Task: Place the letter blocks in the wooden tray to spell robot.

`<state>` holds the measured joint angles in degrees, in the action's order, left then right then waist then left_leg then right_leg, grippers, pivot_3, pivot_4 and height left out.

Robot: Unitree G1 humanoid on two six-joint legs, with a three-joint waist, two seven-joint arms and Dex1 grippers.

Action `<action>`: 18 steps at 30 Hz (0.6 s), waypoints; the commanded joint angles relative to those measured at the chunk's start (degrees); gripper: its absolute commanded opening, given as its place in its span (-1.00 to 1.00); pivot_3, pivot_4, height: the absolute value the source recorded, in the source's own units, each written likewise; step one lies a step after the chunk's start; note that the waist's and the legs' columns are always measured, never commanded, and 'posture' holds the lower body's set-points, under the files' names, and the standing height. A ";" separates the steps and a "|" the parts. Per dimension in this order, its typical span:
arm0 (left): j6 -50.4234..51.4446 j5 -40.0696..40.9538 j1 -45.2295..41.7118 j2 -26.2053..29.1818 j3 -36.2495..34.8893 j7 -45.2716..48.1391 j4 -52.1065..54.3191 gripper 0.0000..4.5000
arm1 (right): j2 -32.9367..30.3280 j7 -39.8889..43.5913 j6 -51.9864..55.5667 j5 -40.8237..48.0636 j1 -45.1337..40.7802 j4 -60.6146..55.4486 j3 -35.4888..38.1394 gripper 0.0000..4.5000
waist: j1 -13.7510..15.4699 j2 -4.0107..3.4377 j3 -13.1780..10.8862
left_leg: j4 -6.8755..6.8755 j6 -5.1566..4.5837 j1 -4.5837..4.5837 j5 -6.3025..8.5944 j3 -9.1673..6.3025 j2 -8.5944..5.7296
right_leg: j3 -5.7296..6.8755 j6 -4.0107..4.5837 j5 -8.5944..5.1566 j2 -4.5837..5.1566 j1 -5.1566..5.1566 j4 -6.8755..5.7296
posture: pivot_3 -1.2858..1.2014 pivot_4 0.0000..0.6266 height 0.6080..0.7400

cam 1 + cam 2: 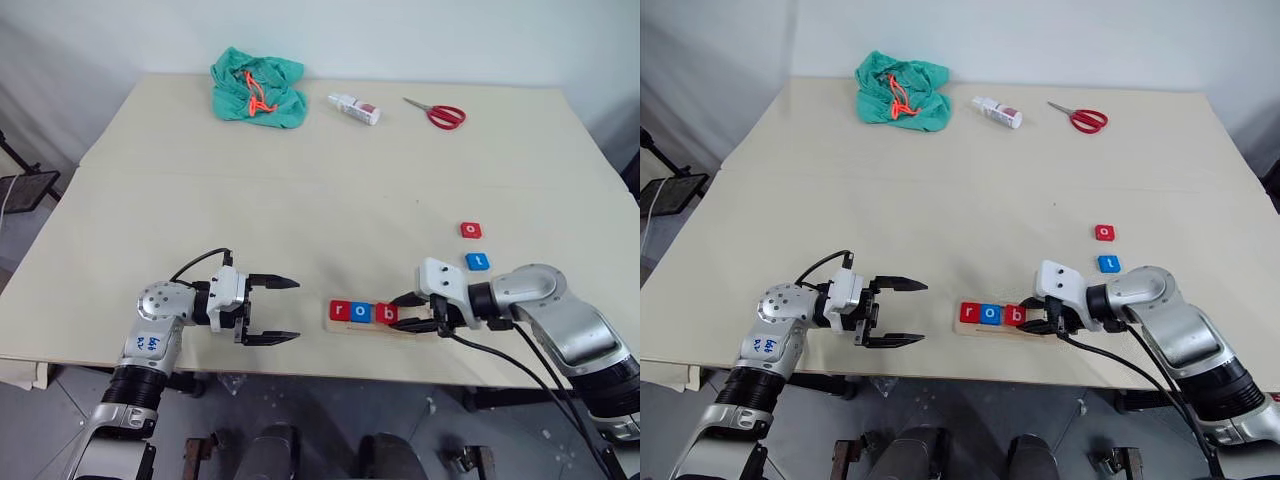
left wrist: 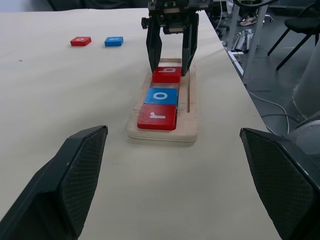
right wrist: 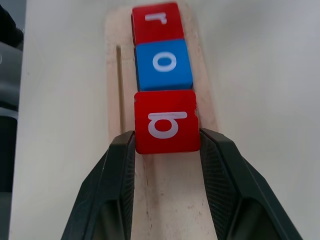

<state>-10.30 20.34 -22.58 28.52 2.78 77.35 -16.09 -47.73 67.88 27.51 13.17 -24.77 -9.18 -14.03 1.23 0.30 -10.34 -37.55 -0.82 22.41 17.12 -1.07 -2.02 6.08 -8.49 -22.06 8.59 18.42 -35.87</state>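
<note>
While our left gripper (image 1: pixel 283 310) hangs with its fingers spread wide and empty at the near left, we see the wooden tray (image 2: pixel 186 117) lying near the table's near edge, long axis left to right. Its tiles read r (image 3: pixel 155 21), o (image 3: pixel 163 64), b (image 3: pixel 166 121) from the left. Our right gripper (image 3: pixel 167 150) is clamped on the b tile. Farther right lie a red tile (image 1: pixel 471 230) and a blue one (image 1: pixel 477 261).

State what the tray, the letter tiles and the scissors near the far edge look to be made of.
wooden tray: pale unfinished wood, layered edge like plywood.
letter tiles, such as the red b: smooth, matte red or blue with white printed letters; probably painted wood or plastic, unclear.
scissors: grey metal blades, glossy red handles, likely plastic.
</note>
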 commanded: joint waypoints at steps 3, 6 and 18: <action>-0.39 0.62 0.79 0.51 -0.83 -0.96 2.35 1.00 | 1.11 0.46 -1.58 -0.04 -1.39 -0.03 0.39 -0.35 | -0.04 0.00 0.00 | 0.01 0.00 0.00 0.00 0.00 0.02 | 0.00 0.00 0.00 -0.01 0.02 -0.02 | 0.03 -0.52 1.00; -0.47 0.60 0.70 0.38 -0.75 -1.27 2.27 1.00 | 1.68 0.19 -1.62 -0.65 -1.48 0.26 -0.09 -0.03 | -0.03 0.00 0.00 | 0.01 0.00 0.00 0.00 0.00 0.01 | 0.00 0.00 0.00 -0.01 0.02 -0.02 | 0.03 -0.52 1.00; -1.07 0.30 -0.18 -0.24 -0.47 -1.91 1.32 1.00 | 1.11 -1.41 0.05 0.75 0.20 -2.67 3.73 0.99 | 0.00 0.00 0.00 | 0.00 0.00 0.00 0.00 0.00 0.00 | 0.00 0.00 0.00 -0.01 0.01 -0.02 | 0.03 -0.52 1.00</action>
<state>-10.61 20.25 -22.25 28.11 2.78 75.64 -15.85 -45.57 67.09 26.84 12.34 -24.35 -9.29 -13.45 1.23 0.30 -10.34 -37.55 -0.82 22.41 17.12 -1.06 -2.02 6.07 -8.48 -22.06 8.59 18.43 -35.88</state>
